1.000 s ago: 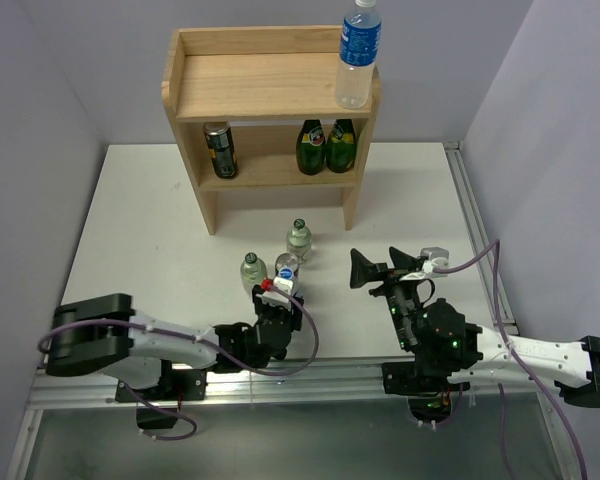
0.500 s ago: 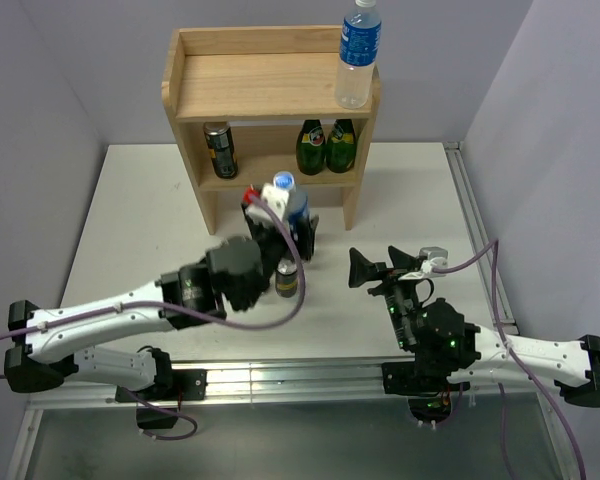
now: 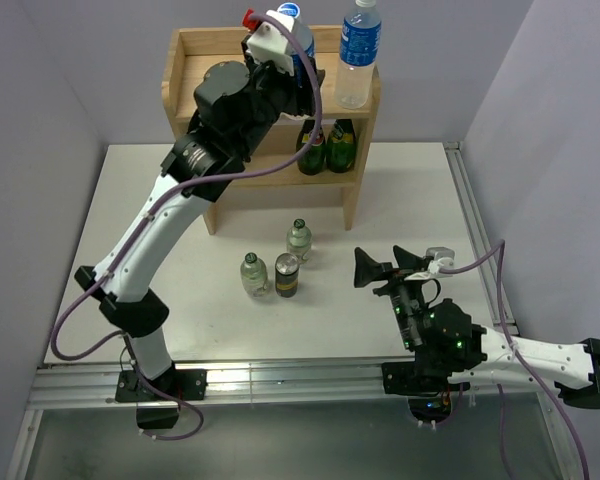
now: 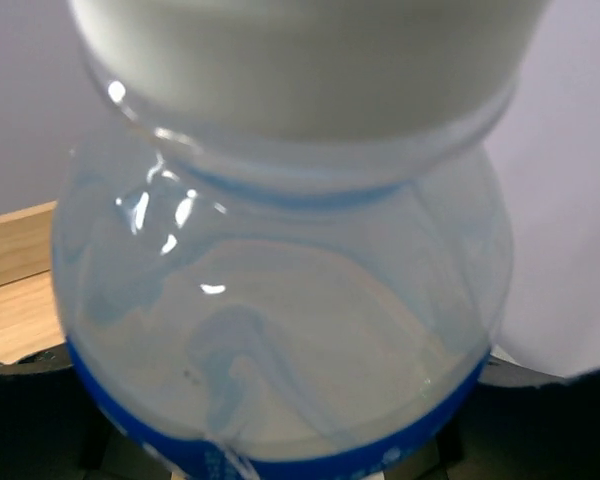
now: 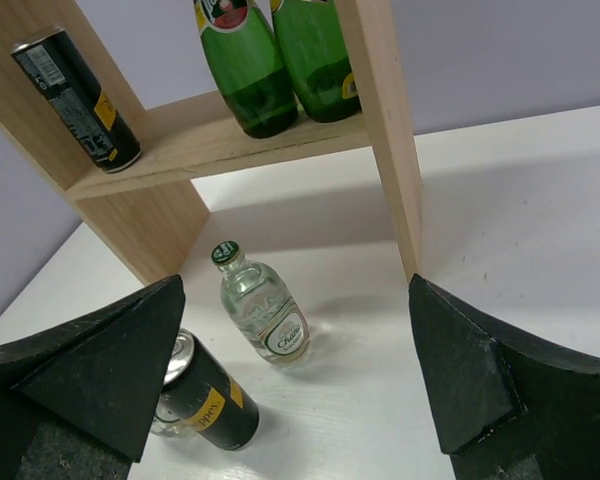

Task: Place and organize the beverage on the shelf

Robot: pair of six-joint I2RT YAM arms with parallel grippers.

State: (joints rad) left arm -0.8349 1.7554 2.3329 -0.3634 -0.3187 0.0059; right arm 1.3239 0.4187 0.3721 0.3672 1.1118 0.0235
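My left gripper [image 3: 296, 74] is shut on a blue-labelled water bottle [image 3: 291, 28] and holds it upright over the top of the wooden shelf [image 3: 242, 88], just left of a second water bottle [image 3: 358, 52] standing at the top's right end. In the left wrist view the held bottle [image 4: 280, 300] fills the frame. Two clear green-capped glass bottles [image 3: 298, 240] [image 3: 252, 273] and a dark can [image 3: 287, 275] stand on the table. My right gripper [image 3: 392, 268] is open and empty, facing the nearer glass bottle [image 5: 263, 310] and can [image 5: 202, 400].
On the lower shelf stand two dark green bottles [image 3: 326, 146] at the right and another dark can [image 5: 77, 97] at the left, hidden by my left arm in the top view. The shelf's right side panel [image 5: 380, 110] stands just beyond my right gripper.
My left arm lifted the water bottle from the table in front of the shelf up and back to the shelf top. The right arm stayed nearly still.
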